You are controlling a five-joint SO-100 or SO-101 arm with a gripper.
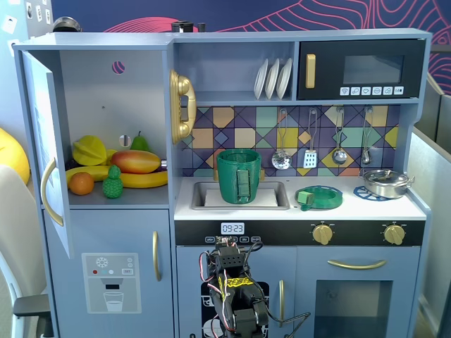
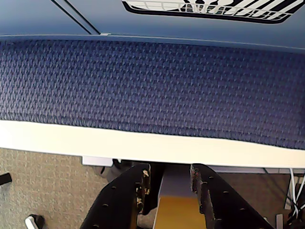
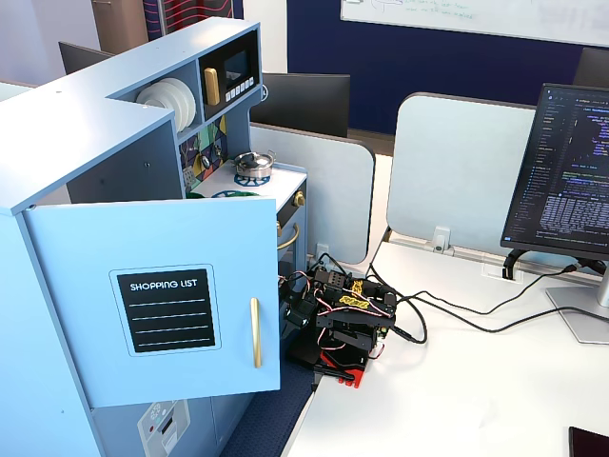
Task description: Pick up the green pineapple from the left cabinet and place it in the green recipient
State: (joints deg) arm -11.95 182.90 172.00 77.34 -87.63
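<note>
Blue woven matting stretches ahead of the gripper, whose jaws hang parted and empty; far above them, the green pineapple sits inside the left cabinet.

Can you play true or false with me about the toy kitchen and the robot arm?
1. The green pineapple sits on the shelf in the left cabinet. True.
2. The green recipient is on the floor. False: it stands in the sink.
3. The cabinet door is closed. False: it is swung open.
4. The gripper holds the pineapple. False: in the wrist view nothing is between its fingers.
5. A small silver pot sits on the stove at the right of a fixed view. True.
</note>
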